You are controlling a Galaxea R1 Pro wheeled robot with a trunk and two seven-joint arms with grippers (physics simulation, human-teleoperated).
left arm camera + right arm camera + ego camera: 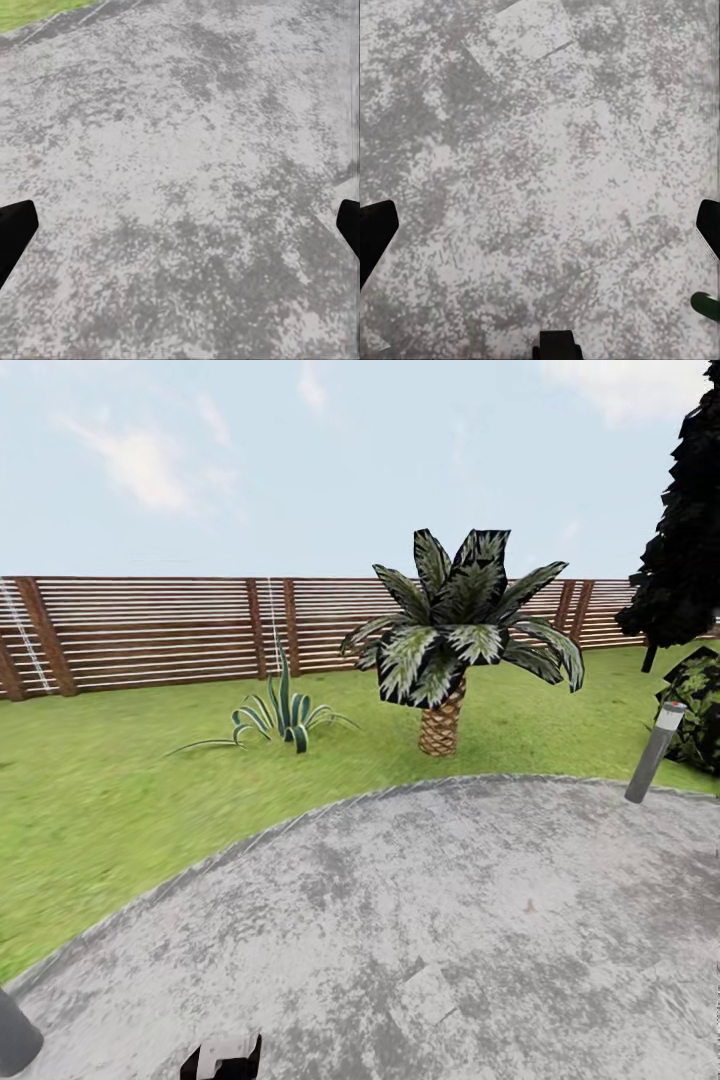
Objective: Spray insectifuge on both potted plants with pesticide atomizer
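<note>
Grey patio (480, 920) under both spread, empty pincers (180, 225).

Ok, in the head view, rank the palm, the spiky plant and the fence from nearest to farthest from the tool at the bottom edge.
1. Spiky plant, on the lawn, left of centre.
2. Palm, right of it; the two are nearly too close to call.
3. Fence, at the back.

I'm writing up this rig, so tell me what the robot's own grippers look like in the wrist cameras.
Little of them shows. The left gripper has plain black, blunt, blocky fingertips at the frame edges, with no markings or cables visible. The right gripper has matching black fingertips, seen over the mottled grey paved patio.
</note>
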